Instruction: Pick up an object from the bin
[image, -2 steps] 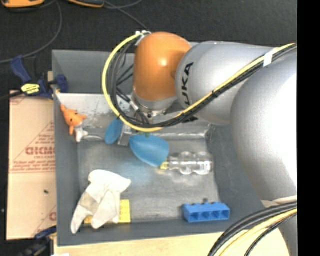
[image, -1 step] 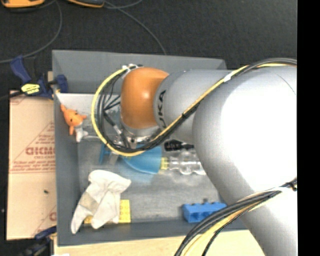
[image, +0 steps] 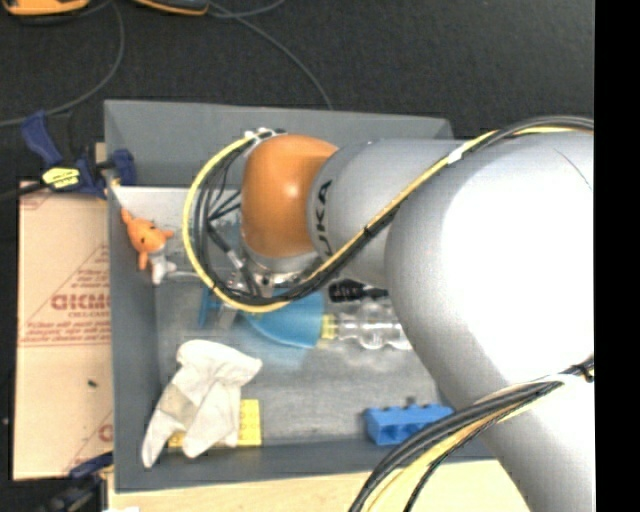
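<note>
The gripper's body (image: 252, 276) shows just below the arm's orange cover, over the middle of the bin toward its left. Right under it lies a light blue rounded plastic piece (image: 285, 326), with a darker blue bit (image: 210, 306) at its left. A clear plastic object (image: 372, 330) with a yellow part lies to the right of the blue piece. An orange toy animal (image: 146, 237) sits at the left wall, a small silver item (image: 166, 268) just beneath it.
A crumpled white cloth (image: 205, 395) lies at the front left, partly over a yellow block (image: 248, 422). A blue studded brick (image: 405, 421) rests near the front wall. The arm covers the bin's right side and back.
</note>
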